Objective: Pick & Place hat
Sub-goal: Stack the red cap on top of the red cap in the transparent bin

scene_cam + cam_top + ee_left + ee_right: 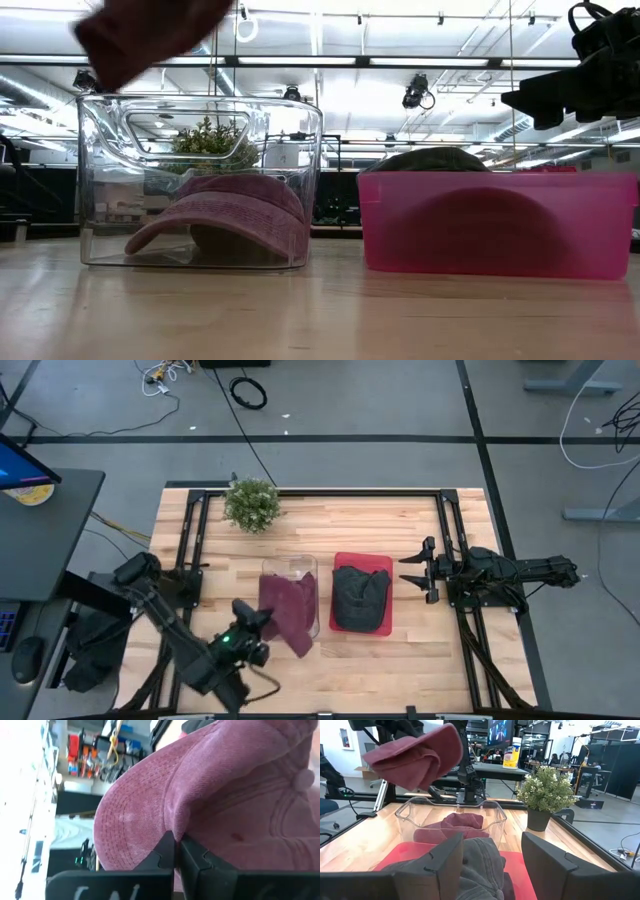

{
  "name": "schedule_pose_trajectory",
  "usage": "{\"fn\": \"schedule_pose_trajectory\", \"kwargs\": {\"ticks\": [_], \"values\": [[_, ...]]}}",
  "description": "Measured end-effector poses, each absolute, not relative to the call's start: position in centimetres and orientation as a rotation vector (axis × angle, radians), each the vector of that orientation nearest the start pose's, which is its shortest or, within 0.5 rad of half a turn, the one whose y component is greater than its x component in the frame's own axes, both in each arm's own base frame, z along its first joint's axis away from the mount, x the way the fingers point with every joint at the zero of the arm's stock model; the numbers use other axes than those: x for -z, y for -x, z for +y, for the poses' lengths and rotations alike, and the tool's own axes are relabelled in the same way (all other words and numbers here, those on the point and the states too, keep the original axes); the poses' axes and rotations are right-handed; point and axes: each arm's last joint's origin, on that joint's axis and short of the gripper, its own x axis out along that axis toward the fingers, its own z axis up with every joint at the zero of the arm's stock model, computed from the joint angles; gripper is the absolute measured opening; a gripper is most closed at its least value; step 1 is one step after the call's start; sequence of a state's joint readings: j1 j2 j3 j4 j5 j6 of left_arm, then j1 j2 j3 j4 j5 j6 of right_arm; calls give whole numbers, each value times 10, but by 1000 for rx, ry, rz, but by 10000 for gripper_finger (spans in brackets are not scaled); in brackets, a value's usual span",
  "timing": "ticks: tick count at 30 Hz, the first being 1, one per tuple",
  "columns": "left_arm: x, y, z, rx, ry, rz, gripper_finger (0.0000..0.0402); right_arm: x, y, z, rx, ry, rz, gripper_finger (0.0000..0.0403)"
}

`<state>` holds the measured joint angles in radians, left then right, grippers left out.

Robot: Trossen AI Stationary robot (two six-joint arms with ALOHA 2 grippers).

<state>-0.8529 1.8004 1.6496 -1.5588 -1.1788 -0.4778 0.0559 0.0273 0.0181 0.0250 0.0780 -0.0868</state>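
Left hand [176, 851] clenched on maroon hat [290, 622], held above clear bin [292, 567] for dropping | your right hand [412, 571], released, waits at 3 o'clock beside red bin [361, 560]

The clear plastic bin [291, 596] and the pink plastic tray [362, 592] stand side by side mid-tabletop [400, 520], with only a narrow gap between. A small potted plant [252, 504] occupies the far edge. Bare wood lies open elsewhere.

Light wood desk [400, 660]: carries clear bin [292, 567], red bin [343, 563] just beside, potted plant [252, 504] near far edge.
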Motion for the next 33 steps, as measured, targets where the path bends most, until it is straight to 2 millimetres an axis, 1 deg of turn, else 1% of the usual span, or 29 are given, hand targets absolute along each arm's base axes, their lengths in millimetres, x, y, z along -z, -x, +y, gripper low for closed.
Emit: {"fn": "schedule_pose_trajectory", "kwargs": {"ticks": [3,7,11,13,17,21,24,33], "values": [[-298,-243,-209,-472,-1012,834,5,-170,-98,3,22,86,-15,205],[-283,-253,-190,-521,-1041,901,5,-170,-98,3,23,86,-15,205],[-270,-263,-179,-529,-1067,940,5,-170,-98,3,23,86,-15,205],[-266,-268,-176,-531,-1064,946,5,-170,-98,3,23,86,-15,205],[-264,-278,-172,-539,-970,938,5,-170,-98,3,23,86,-15,205],[-262,-280,-170,-458,-930,1037,5,-170,-98,3,23,86,-15,205],[-260,-282,-168,-406,-862,1097,5,-170,-98,3,23,86,-15,205],[-257,-291,-165,-364,-742,1119,5,-170,-98,3,23,86,-15,205]]}}
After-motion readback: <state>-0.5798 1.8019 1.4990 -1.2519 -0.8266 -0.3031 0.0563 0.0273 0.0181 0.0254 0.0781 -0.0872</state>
